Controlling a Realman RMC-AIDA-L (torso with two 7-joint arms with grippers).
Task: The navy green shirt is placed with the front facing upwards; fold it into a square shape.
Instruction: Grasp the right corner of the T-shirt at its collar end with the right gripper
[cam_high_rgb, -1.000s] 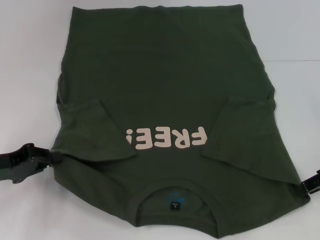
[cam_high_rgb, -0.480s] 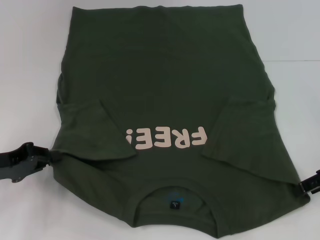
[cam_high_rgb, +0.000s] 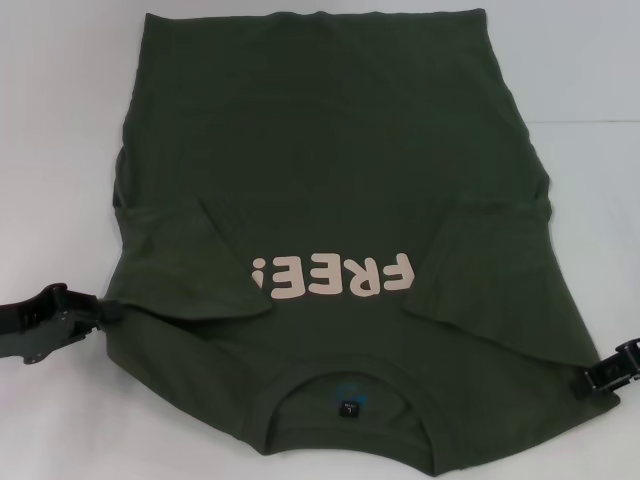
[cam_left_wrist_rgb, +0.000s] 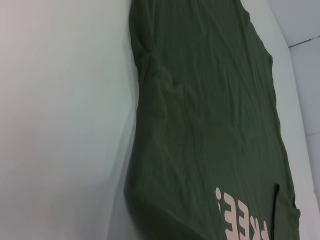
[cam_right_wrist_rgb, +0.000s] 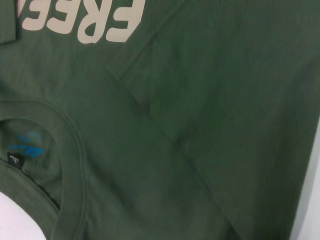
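- Left pincer sits low on the desk at the shirt's left shoulder edge, its tip touching the fabric; it is clamped on the cloth.
- Right pincer is at the opposite shoulder corner, at the shirt's edge near the head view's right border; most of it is out of view, and I cannot tell whether it is apart or together.
- Shirt lies flat on the white desk, front up, collar toward the robot and hem at the far side.
- Both sleeves are folded inward over the chest: the left sleeve forms a flap ending just beside the lettering, the right sleeve a similar flap on the other side.
- Pale pink "FREE!" lettering reads upside down between the two flaps, with both ends touching or slightly covered by them.
- Small dark neck label shows inside the collar, with blue print above it.
- In the right wrist view the collar, label and right sleeve fold line fill the picture.
- In the left wrist view the shirt runs alongside bare desk.
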